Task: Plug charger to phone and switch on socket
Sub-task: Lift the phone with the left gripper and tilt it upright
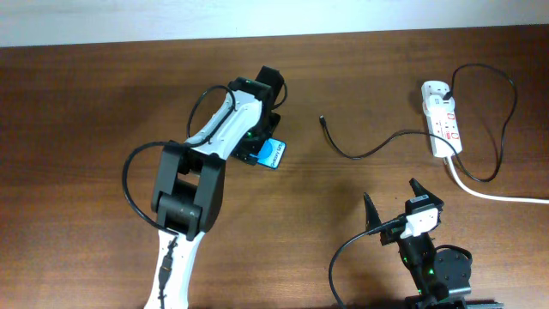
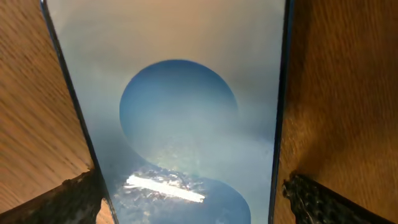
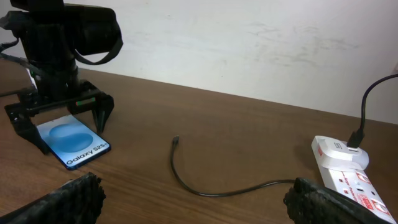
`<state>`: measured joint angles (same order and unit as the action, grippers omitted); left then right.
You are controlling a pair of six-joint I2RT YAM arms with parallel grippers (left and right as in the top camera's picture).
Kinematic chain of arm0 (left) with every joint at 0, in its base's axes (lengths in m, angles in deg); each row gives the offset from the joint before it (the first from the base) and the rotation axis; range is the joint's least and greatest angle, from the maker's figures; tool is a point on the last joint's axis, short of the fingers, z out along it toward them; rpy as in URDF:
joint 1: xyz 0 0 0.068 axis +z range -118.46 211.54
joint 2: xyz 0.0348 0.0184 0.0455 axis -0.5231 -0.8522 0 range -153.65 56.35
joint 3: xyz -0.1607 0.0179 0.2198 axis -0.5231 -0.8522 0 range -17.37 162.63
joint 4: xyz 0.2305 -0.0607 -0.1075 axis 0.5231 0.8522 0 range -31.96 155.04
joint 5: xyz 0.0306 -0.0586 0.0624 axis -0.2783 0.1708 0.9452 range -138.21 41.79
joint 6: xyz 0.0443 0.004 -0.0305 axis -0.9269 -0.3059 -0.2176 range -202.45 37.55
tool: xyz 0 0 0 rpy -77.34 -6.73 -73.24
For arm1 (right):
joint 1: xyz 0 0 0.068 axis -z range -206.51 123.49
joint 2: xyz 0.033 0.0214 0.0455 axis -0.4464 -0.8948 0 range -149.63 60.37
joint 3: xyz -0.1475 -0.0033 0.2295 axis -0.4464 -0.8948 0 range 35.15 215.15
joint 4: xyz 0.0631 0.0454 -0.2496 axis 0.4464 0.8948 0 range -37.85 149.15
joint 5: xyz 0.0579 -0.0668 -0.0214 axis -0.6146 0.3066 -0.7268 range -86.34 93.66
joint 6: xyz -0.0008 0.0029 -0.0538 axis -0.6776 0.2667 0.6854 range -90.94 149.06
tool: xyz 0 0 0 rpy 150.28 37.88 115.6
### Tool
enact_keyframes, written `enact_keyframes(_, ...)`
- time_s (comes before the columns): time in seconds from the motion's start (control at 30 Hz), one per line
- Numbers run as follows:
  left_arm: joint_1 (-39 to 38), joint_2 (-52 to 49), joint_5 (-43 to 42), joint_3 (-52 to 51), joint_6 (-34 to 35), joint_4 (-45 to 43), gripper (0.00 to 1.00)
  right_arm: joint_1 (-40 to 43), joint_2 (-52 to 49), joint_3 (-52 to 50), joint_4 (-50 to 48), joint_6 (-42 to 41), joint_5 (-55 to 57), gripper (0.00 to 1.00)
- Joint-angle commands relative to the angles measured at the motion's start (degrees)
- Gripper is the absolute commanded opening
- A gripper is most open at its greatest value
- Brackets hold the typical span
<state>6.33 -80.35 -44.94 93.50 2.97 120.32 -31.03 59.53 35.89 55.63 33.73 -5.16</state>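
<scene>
Closest to me, at the bottom right of the overhead view, the right tool (image 1: pixel 391 190) sits with its two fingers spread wide and nothing between them. It's well apart from everything else on the brown wooden worktop (image 1: pixel 86 103).

A bit further in, the charger (image 1: pixel 360 156) lies loose around the middle of the frame. Its small plug (image 1: pixel 322 121) points toward the upper left and touches nothing. From there the thin black cable dips, runs right toward the socket, then loops round the right side and goes into the strip's far end.

Left of centre is the phone (image 1: pixel 273 154), lying flat with its blue screen up and the Galaxy text at the end nearer the right arm. The left tool (image 3: pixel 62 124) is right down over it, spread open, with a finger on each long side of the phone. In the left wrist view the right-hand finger sits just off the edge. The other one is right up against the frame, and I can't tell if it's actually touching. It's straddling the phone, not clamping it.

Furthest away, in the upper right, is the socket (image 1: pixel 444 120). It's a white strip with red marks, and its thick white cord (image 1: pixel 497 196) trails off the right edge of the frame. Whether it's switched on is too small to make out.
</scene>
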Motion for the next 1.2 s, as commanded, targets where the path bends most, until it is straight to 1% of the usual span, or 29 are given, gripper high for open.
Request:
enact_keyframes(0.0, -0.15, -7.08, -0.04, -5.35, -1.79, -2.19, 0.98, 0.31, 0.37, -0.42, 0.15, -0.48, 0.46, 0.98)
enact_keyframes(0.03, -0.15, -7.08, -0.04, -5.57, -1.79, -2.19, 0.96, 0.31, 0.37, -0.42, 0.15, -0.5, 0.46, 0.98)
enact_keyframes(0.13, -0.15, -7.1, -0.5, -5.62, -1.79, -2.03, 0.84, 0.31, 0.37, -0.42, 0.15, -0.48, 0.46, 0.98)
enact_keyframes(0.2, -0.15, -7.1, -0.7, -5.62, -1.79, -1.99, 0.83, 0.31, 0.37, -0.42, 0.15, -0.48, 0.46, 0.98)
enact_keyframes(0.23, -0.15, -7.08, -0.7, -5.62, -1.79, -1.97, 0.78, 0.31, 0.37, -0.42, 0.15, -0.48, 0.46, 0.98)
enact_keyframes(0.37, -0.15, -7.08, -0.7, -5.62, -1.79, -1.6, 0.71, 0.31, 0.37, -0.42, 0.15, -0.48, 0.46, 0.98)
enact_keyframes(0.43, -0.15, -7.08, -0.7, -5.62, -1.81, -1.57, 0.66, 0.31, 0.37, -0.42, 0.15, -0.48, 0.46, 0.98)
enact_keyframes(0.5, -0.15, -7.08, -0.7, -5.62, -1.81, -1.57, 0.6, 0.31, 0.37, -0.42, 0.15, -0.48, 0.48, 0.98)
enact_keyframes(0.57, -0.15, -7.08, -0.7, -5.62, -1.79, -1.36, 0.48, 0.31, 0.37, -0.42, 0.15, -0.48, 0.46, 0.98)
enact_keyframes(0.6, -0.15, -7.08, -0.7, -5.62, -1.81, -1.14, 0.44, 0.31, 0.37, -0.42, 0.15, -0.48, 0.46, 0.98)
enact_keyframes(0.67, -0.15, -7.08, -0.76, -5.62, -1.79, -0.96, 0.45, 0.31, 0.37, -0.42, 0.15, -0.48, 0.48, 0.98)
enact_keyframes(0.73, -0.13, -7.06, -2.45, -5.62, -1.79, -0.96, 0.34, 0.31, 0.37, -0.42, 0.15, -0.48, 0.46, 0.98)
enact_keyframes(0.8, 0.24, -7.02, -4.94, -5.55, -1.81, -0.96, 0.27, 0.31, 0.37, -0.42, 0.15, -0.48, 0.46, 0.98)
enact_keyframes(0.83, 0.35, -6.95, -5.29, -5.55, -1.95, -0.96, 0.26, 0.31, 0.37, -0.42, 0.15, -0.48, 0.46, 0.98)
enact_keyframes(0.87, 0.5, -6.84, -5.68, -5.18, -3.19, -0.94, 0.23, 0.31, 0.37, -0.42, 0.15, -0.48, 0.48, 0.98)
enact_keyframes(0.97, 1.25, -5.55, -5.51, -1.9, -7.74, -0.66, 0.21, 0.31, 0.37, -0.42, 0.15, -0.5, 0.48, 0.98)
enact_keyframes(1.03, 1.77, -3.93, -5.42, -0.96, -8.68, -0.72, 0.15, 0.31, 0.37, -0.42, 0.15, -0.48, 0.46, 0.98)
enact_keyframes(1.1, 2.54, -1.27, -5.01, -0.57, -10.45, -0.76, 0.15, 0.31, 0.37, -0.42, 0.15, -0.48, 0.48, 0.98)
enact_keyframes(1.17, 3.98, 0.92, -6.14, -0.42, -11.98, -0.57, 0.16, 0.31, 0.37, -0.42, 0.15, -0.48, 0.48, 0.99)
